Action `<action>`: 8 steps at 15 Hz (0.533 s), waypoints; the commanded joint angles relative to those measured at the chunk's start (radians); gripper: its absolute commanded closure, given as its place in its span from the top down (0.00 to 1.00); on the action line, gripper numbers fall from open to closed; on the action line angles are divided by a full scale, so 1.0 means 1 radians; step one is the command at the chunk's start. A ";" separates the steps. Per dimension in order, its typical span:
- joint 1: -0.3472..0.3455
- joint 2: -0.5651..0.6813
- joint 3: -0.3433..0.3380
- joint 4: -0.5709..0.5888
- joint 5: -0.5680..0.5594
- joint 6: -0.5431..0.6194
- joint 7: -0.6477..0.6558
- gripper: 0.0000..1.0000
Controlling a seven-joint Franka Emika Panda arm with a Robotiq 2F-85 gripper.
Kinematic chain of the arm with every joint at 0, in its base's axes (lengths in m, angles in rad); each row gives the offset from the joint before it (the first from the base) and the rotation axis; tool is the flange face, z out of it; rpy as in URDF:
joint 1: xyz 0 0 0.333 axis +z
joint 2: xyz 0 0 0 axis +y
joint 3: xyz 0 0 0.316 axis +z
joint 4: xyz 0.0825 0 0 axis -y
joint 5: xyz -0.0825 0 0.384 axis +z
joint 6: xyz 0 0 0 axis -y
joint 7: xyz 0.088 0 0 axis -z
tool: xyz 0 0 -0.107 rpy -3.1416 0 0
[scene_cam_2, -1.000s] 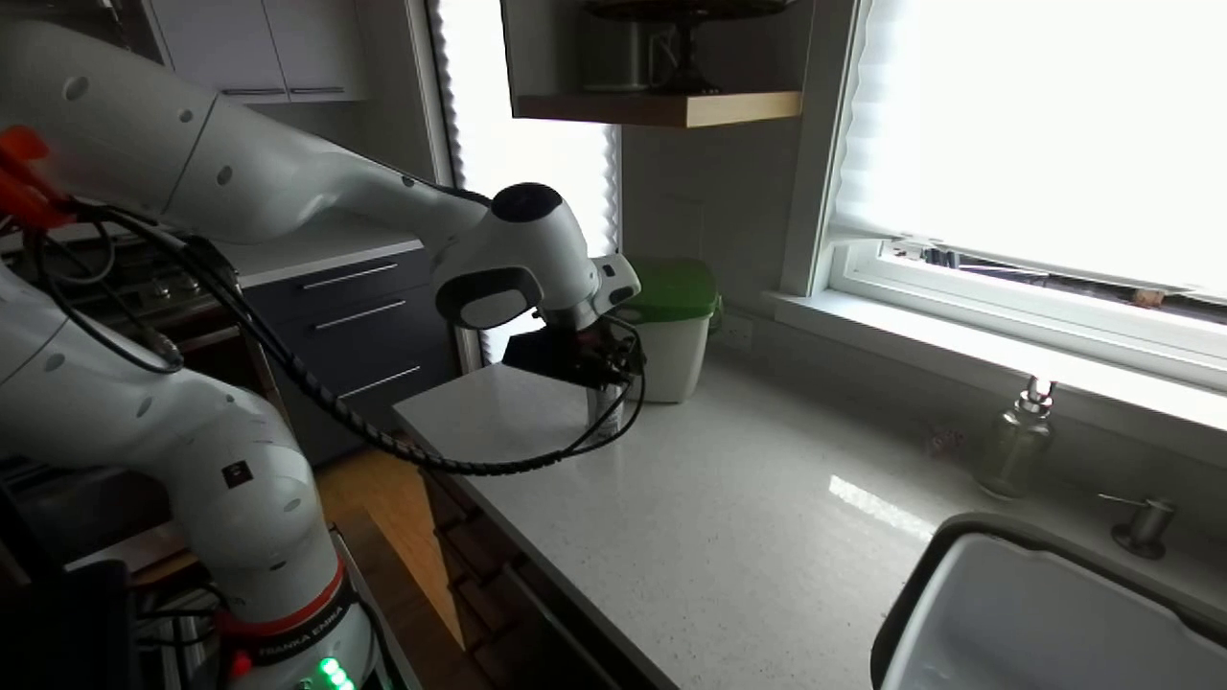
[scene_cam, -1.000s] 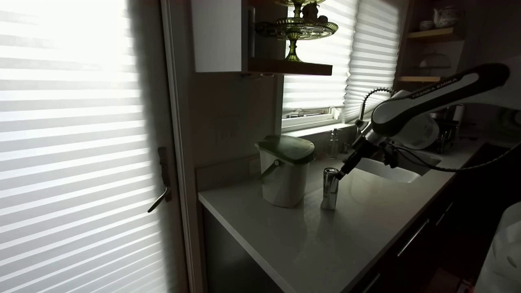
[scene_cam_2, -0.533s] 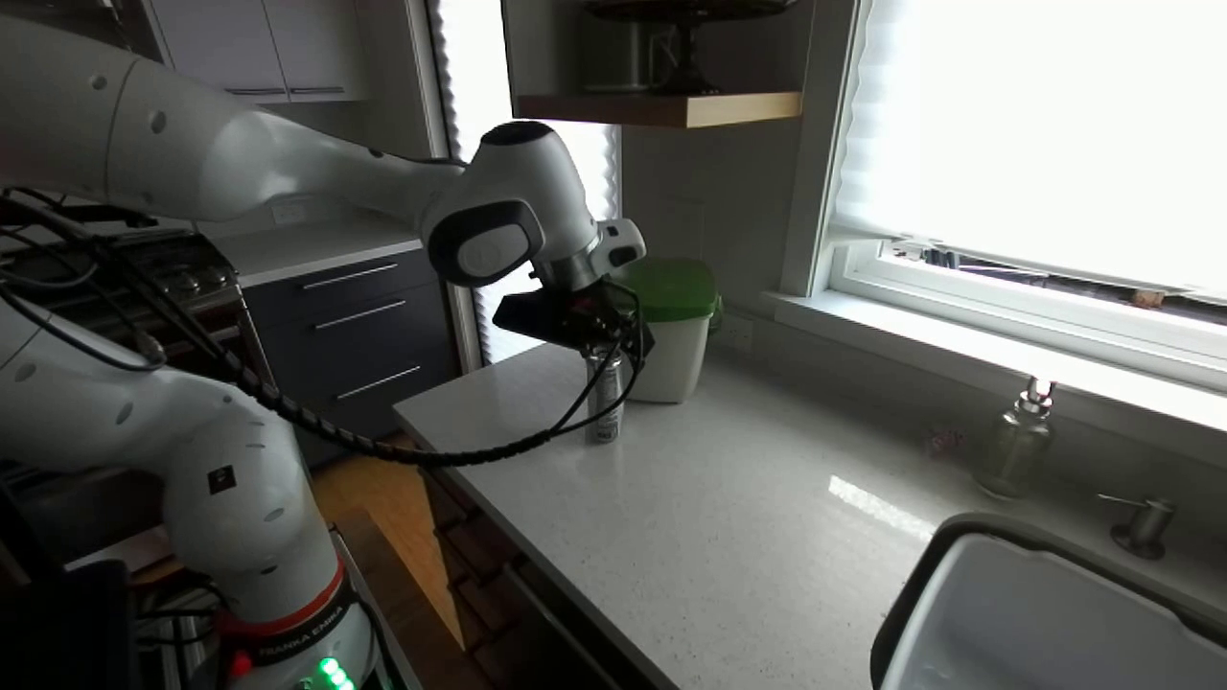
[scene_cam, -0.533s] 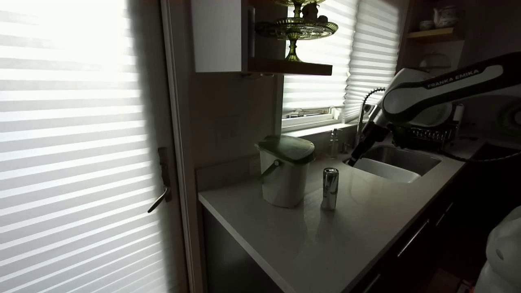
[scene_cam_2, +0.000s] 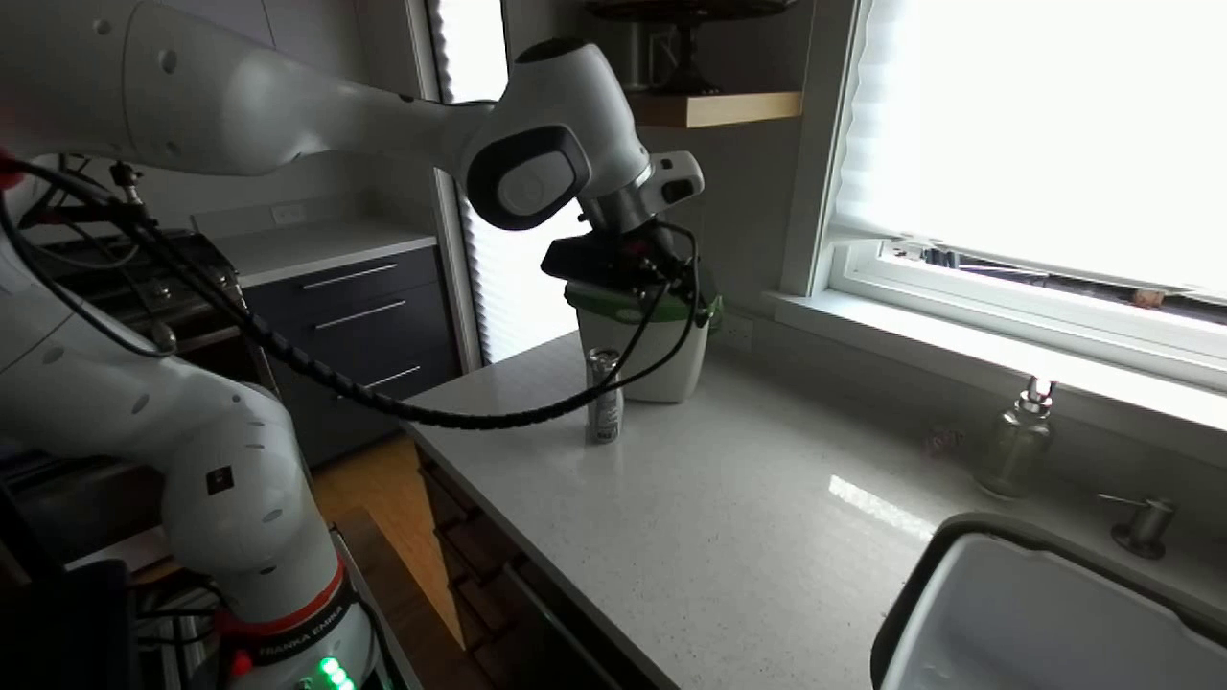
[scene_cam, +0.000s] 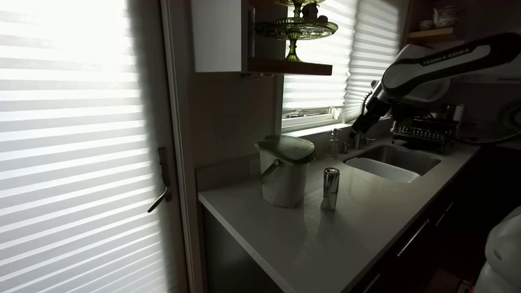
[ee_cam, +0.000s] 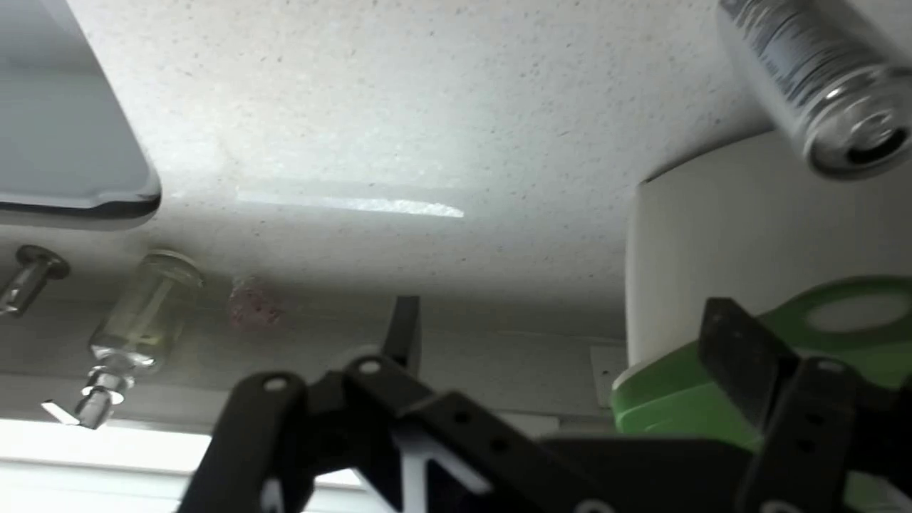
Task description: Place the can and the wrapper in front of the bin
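The silvery can [scene_cam: 330,189] stands upright on the counter in front of the bin [scene_cam: 284,179], a small gap apart. In an exterior view the can [scene_cam_2: 606,422] is partly crossed by a cable, and the bin [scene_cam_2: 676,379] is partly behind the arm. The wrist view shows the can [ee_cam: 819,78] and the bin [ee_cam: 719,228] at right. The pale wrapper with reddish marks [scene_cam_2: 944,441] lies by the backsplash beside the soap bottle; it also shows in the wrist view [ee_cam: 253,303]. My gripper [ee_cam: 563,306] is open and empty, raised above the counter [scene_cam: 353,133].
A glass soap bottle [scene_cam_2: 1016,441] stands beside the wrapper, near a metal dispenser [scene_cam_2: 1143,527] and the sink [scene_cam_2: 1045,613]. A wooden shelf [scene_cam_2: 719,110] hangs above the bin. A dish rack [scene_cam: 425,132] stands behind the sink. A window sill [scene_cam_2: 920,335] runs along the wall.
One second ago my gripper was down at the can. It has since moved up and away toward the sink side. The can stays standing, and the bin and wrapper have not moved.
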 commanded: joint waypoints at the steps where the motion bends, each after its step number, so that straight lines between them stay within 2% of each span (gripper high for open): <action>1: 0.020 0.232 -0.080 0.153 0.028 0.118 -0.016 1.00; 4: 0.047 0.409 -0.141 0.266 0.124 0.252 -0.101 1.00; 8: 0.046 0.660 -0.155 0.462 0.346 0.308 -0.252 1.00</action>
